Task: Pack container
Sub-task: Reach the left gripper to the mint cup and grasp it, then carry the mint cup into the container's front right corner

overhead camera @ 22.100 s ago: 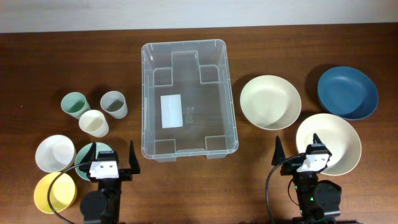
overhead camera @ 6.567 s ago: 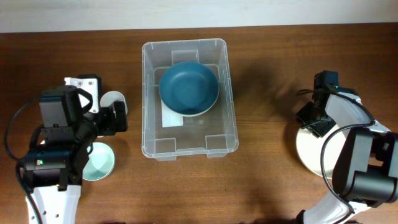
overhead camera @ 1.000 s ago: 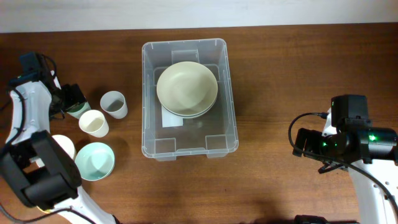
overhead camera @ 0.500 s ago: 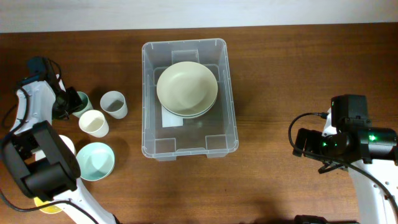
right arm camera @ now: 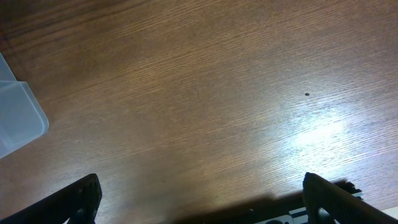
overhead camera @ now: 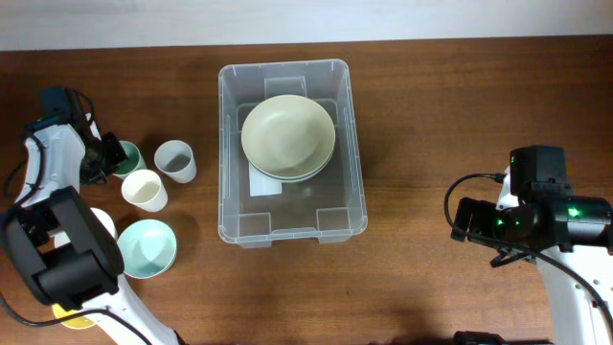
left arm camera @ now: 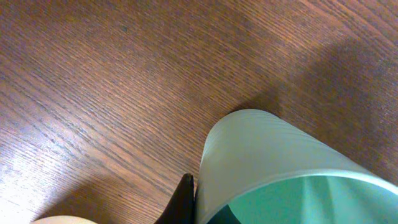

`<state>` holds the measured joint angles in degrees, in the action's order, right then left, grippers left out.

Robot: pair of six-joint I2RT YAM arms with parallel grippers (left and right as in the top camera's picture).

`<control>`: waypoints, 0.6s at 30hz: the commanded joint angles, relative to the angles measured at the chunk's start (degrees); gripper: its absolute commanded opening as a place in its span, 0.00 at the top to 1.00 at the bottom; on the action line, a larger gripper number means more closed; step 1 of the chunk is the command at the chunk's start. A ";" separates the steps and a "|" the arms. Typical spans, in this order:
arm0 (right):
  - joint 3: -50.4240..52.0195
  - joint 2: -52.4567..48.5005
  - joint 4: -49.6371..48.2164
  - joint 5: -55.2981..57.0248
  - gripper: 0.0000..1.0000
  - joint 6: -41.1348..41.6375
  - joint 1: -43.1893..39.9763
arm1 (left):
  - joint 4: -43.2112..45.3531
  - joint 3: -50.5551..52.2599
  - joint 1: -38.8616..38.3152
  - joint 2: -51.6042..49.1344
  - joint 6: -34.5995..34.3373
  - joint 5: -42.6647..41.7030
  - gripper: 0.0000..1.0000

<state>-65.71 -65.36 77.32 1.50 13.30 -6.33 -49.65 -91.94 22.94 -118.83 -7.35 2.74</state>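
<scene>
The container (overhead camera: 230, 206) is a clear bin at the table's middle, holding a stack of bowls with a cream bowl (overhead camera: 287, 134) on top. At the far left my left gripper (overhead camera: 109, 157) is shut on the rim of a green cup (overhead camera: 126, 159). In the left wrist view the green cup (left arm camera: 280, 162) fills the lower right, with one dark fingertip (left arm camera: 184, 200) pressed against its outer wall; the other finger is hidden. My right gripper (right arm camera: 205, 208) is open over bare wood at the right, holding nothing, its fingers (right arm camera: 81, 198) spread wide.
Close to the green cup stand a grey cup (overhead camera: 175, 161) and a cream cup (overhead camera: 144, 190). A mint bowl (overhead camera: 146, 247), a white bowl (overhead camera: 99, 223) and a yellow bowl (overhead camera: 63, 316) sit at the front left. A corner of the container (right arm camera: 18, 118) shows in the right wrist view.
My left gripper came down to the green cup and shut on its rim. The right arm has turned and shifted a little.
</scene>
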 commanded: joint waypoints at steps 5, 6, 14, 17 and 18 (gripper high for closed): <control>0.15 0.04 -0.04 0.94 0.01 -0.07 0.31 | -6.58 -9.05 -0.07 1.16 0.07 -1.68 1.00; 0.15 0.04 -0.04 0.94 0.01 -0.07 0.31 | -8.66 -11.43 -0.24 1.81 0.07 -2.60 1.00; 0.15 0.04 -0.04 0.94 0.01 -0.70 0.31 | -24.46 -29.83 -6.21 9.60 0.11 -5.20 1.00; 0.15 0.04 -0.07 2.49 0.01 -0.63 0.31 | -28.96 -32.35 -12.24 12.90 0.13 -5.18 1.00; 0.15 0.07 -0.07 3.02 0.01 -0.24 0.24 | -29.99 -32.35 -14.12 13.68 0.15 -5.20 1.00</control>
<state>-65.69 -65.39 77.32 2.11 13.06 -6.33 -77.41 -122.63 14.09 -109.32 -7.35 -0.80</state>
